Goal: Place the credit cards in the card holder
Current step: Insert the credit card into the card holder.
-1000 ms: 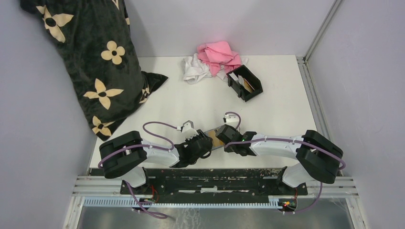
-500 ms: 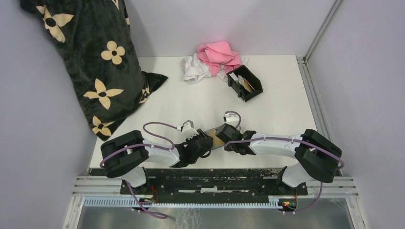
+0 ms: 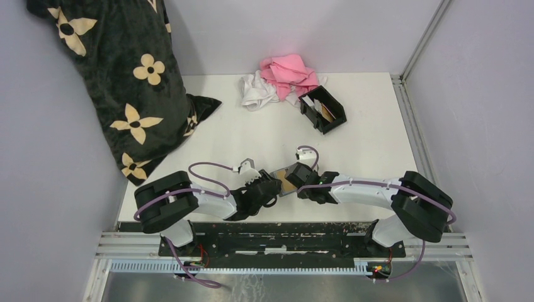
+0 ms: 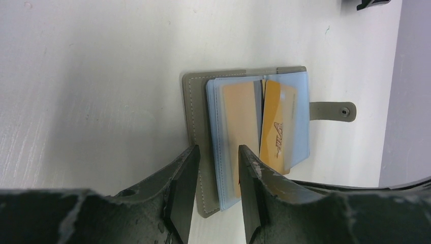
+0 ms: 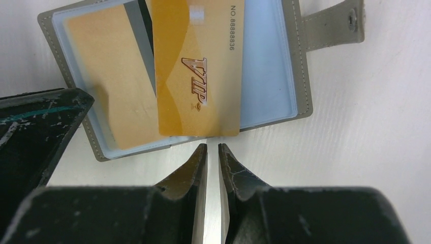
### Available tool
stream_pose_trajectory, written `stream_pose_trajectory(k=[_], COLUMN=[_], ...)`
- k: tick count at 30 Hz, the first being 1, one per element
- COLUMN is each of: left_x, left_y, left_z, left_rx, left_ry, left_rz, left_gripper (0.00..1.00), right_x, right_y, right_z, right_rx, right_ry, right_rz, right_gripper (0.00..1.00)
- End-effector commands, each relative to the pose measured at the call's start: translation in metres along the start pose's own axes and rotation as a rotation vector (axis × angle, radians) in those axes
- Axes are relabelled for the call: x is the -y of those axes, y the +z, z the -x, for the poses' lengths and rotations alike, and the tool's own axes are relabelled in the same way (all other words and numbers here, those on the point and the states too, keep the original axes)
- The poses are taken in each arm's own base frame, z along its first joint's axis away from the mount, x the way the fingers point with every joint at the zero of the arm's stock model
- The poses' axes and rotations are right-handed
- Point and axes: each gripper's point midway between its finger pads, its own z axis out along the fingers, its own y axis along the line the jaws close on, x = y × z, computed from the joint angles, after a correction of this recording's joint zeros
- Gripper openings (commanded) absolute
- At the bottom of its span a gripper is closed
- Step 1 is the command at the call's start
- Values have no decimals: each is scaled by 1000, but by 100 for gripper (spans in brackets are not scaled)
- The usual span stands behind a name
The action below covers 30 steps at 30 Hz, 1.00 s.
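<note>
A grey folding wallet lies open at the table's near edge; it also shows in the left wrist view and the right wrist view. A gold VIP credit card sticks partway out of its blue sleeves, and a tan card sits inside a sleeve. My left gripper is open, with its jaws straddling the wallet's near corner. My right gripper is open by a thin slit and empty, its tips just short of the gold card's edge. The black card holder stands far back with cards in it.
A pink cloth and a white cloth lie just left of the card holder. A black flowered pillow leans at the back left. Grey walls close in the table on three sides.
My right gripper has barely moved. The left arm and the wallet stay almost still.
</note>
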Motion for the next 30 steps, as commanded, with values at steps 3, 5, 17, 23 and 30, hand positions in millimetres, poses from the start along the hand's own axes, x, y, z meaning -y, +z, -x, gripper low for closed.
stream_pose_trajectory(k=[3,5,17,23,30], left_x=[-127,-128,-124,-90,-18], left_y=[-26,-28,-40,-50,-61], left_z=[-27,-24,-9,13,35], left_rx=[-168,-163,-135,-79,-42], left_ry=[224,222,224,252,294], left_rz=[337,336,335,260,55], left_gripper=[47,51,72,69,57], right_x=[-1,0,20,35,33], right_y=[-23,-29,-25,-11,7], right_z=[34,39,65,74,73], right_rx=[98,113,139,120,86], right_ry=[39,39,62,80,94], right_rz=[19,19,-21,-24,4], right_gripper=[20,20,25,26,26])
